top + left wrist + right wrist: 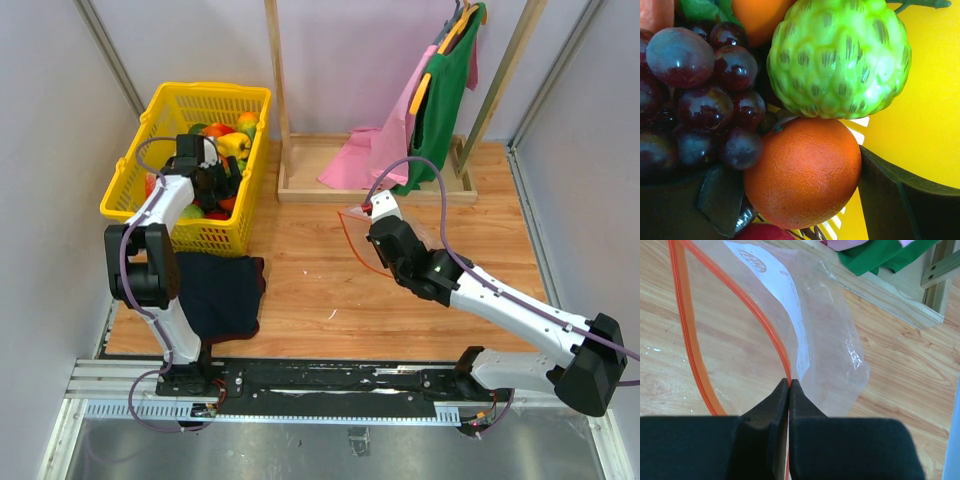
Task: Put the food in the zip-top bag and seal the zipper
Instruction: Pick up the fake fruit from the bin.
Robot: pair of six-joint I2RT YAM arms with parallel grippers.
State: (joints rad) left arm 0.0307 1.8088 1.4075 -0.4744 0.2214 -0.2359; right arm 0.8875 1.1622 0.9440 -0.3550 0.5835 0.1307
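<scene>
Red-orange zipper (pixel 766 325) clamped in right gripper (pixel 789 383); left gripper (pixel 213 182) wide astride orange (pixel 802 172), fingertips cropped, grip unclear.

No legible text anywhere. The zip-top bag (pixel 825 325) carries a white label strip (pixel 790 300) with a dark grey oval logo (pixel 752 254) and small print, all too blurred to read.

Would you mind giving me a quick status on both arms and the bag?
Left end effector straddling orange in yellow basket, grip unconfirmed. Right end effector shut on zip-top bag rim, mouth open. No obstruction seen.
</scene>
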